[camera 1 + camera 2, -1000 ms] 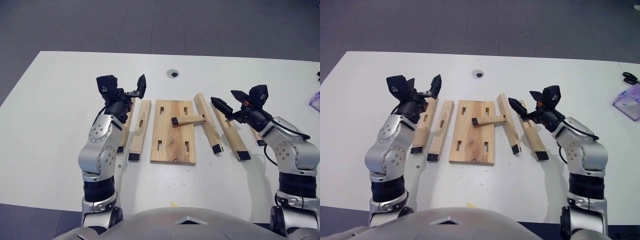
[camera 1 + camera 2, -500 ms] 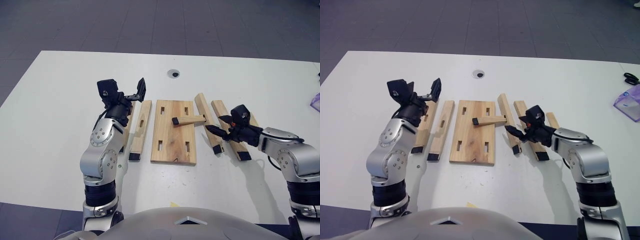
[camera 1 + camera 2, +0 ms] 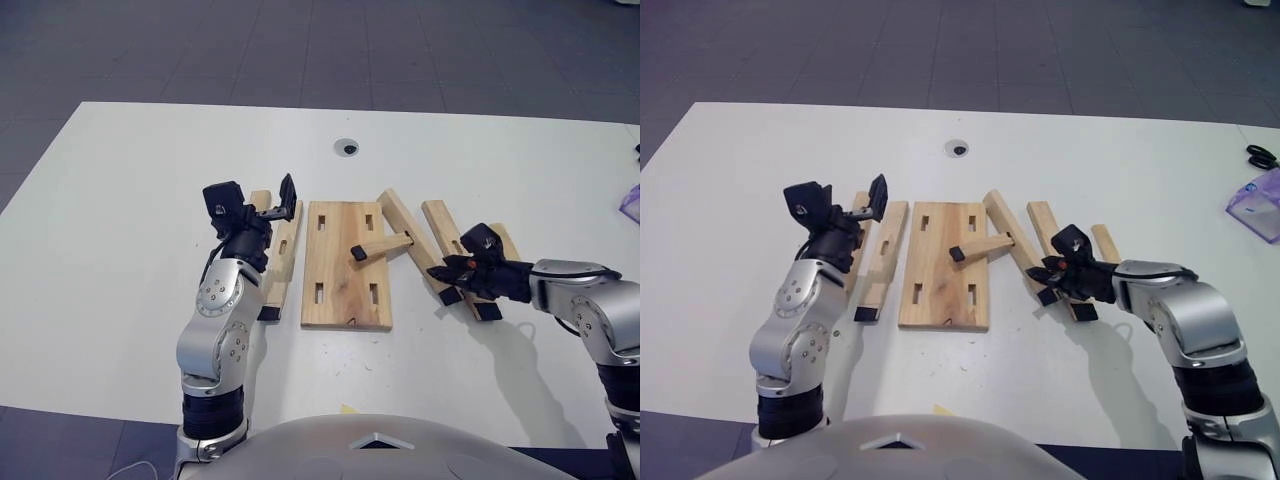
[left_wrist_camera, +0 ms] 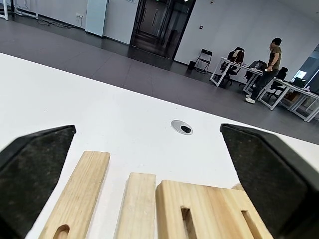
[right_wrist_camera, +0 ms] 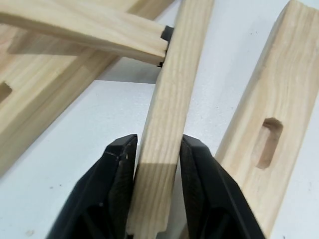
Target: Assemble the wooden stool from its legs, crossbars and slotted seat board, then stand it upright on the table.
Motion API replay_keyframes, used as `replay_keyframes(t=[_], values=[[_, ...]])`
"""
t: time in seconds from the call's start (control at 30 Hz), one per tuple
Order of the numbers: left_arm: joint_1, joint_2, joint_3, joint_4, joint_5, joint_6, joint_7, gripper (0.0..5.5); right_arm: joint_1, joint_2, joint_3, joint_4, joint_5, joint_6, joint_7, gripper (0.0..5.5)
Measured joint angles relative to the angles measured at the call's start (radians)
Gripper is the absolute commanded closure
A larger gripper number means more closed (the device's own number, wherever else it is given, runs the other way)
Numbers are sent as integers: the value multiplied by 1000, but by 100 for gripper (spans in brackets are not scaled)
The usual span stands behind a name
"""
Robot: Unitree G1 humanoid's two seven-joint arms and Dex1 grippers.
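Right pincer point(image 3: 1051, 271) lowered, clamping leg point(image 3: 1002, 218) (white table point(image 3: 1090, 150), grey floor point(image 3: 940, 50)).

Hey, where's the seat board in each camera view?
Left eye: seat board flat at mid-table.
Right eye: same spot, slightly left of centre.
Left wrist: its slotted end, beside a leg.
Right wrist: beneath the crossbar, beside the held leg, board at.
Landmark: its slots.

You will find the seat board point(image 3: 346, 264) in pale, bare wood, matt, with visible grain. The leg point(image 5: 172, 99) right of the seat board is the same wood, smooth-faced. The right gripper point(image 5: 158, 144) has matt black, finely textured pads point(image 5: 119, 184). The table point(image 3: 130, 200) is smooth matt white
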Motion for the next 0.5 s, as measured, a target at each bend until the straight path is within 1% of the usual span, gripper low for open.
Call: replay_keyframes(t=[0.17, 0.23, 0.27, 0.37, 0.4, 0.43, 0.5], values=[[13, -1, -7, 0, 2, -20, 10, 10, -19, -19, 29, 34, -36, -54, 20, 444], [11, 0, 8, -5, -6, -20, 6, 10, -46, 17, 5, 95, -40, -75, 0, 444], [2, 1, 26, -9, -27, -19, 0, 10, -62, 45, -21, 126, -38, -90, -16, 445], [-79, 21, 128, -17, -107, -7, -37, 10, -144, 159, -138, 213, 23, -123, -62, 447], [-109, 43, 165, -14, -143, 2, -53, 10, -178, 201, -181, 238, 56, -127, -76, 447], [-161, 78, 225, 8, -190, 16, -75, 10, -227, 257, -243, 273, 117, -129, -92, 447], [-254, 152, 310, 53, -251, 34, -117, 10, -305, 319, -340, 304, 233, -128, -94, 447]])
